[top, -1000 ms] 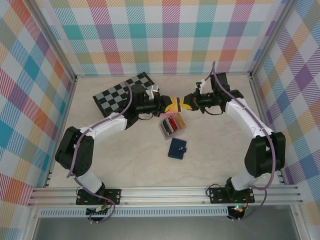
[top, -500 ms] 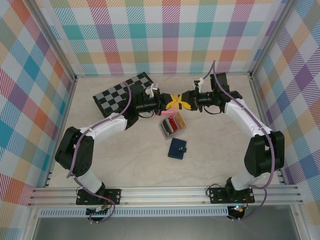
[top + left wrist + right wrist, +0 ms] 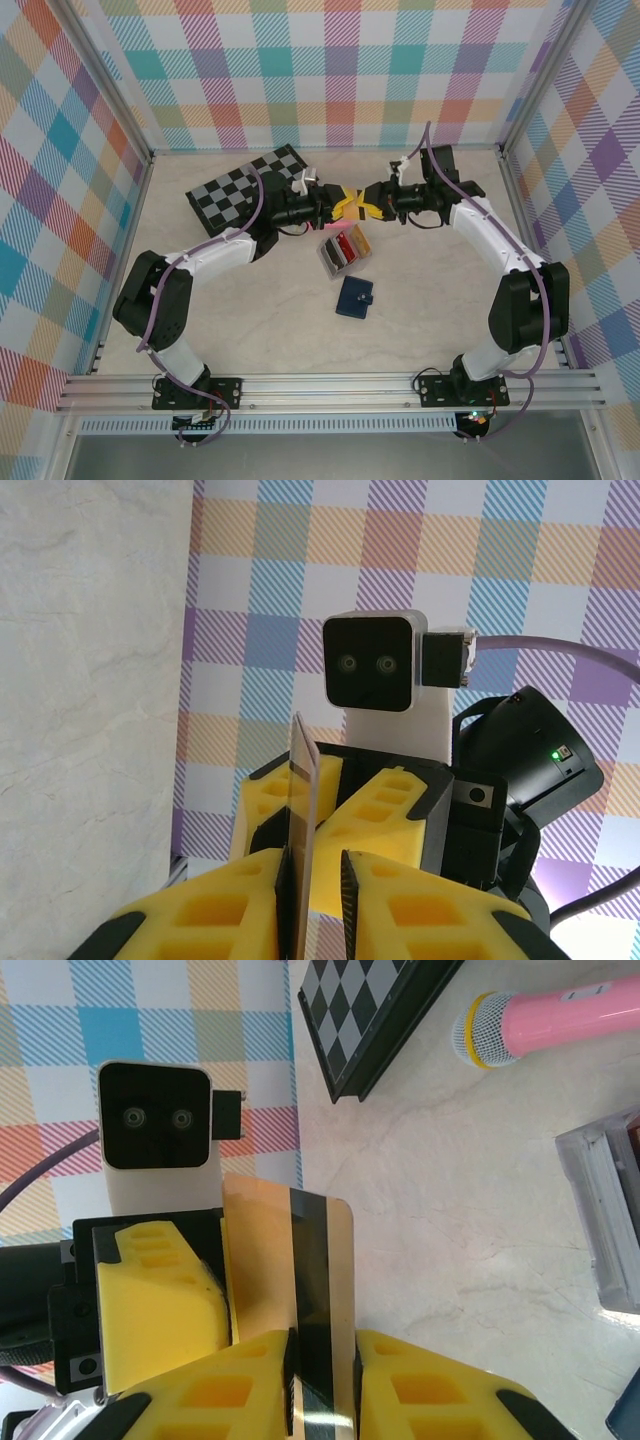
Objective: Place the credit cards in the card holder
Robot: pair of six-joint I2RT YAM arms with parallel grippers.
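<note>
A yellow-orange credit card (image 3: 352, 205) with a black stripe hangs above the table where both grippers meet. My right gripper (image 3: 371, 208) is part open around it; in the right wrist view the card (image 3: 270, 1250) spans slantwise from pad to pad of that gripper (image 3: 322, 1345). My left gripper (image 3: 343, 206) stands slightly open. In the left wrist view the card (image 3: 303, 780) is edge-on against one pad of the gripper (image 3: 315, 865), with a gap to the other. More credit cards (image 3: 343, 246), red and black, lie in a clear box. The navy card holder (image 3: 354, 296) lies closed on the table.
The clear plastic box (image 3: 328, 258) sits just below the grippers, its corner also in the right wrist view (image 3: 610, 1210). A checkered board (image 3: 245, 187) lies at the back left. A pink microphone (image 3: 560, 1025) lies near the board. Plaid walls enclose the table.
The two grippers have stayed close together around the card. The left jaws have parted from the card, and the right jaws now span it.
</note>
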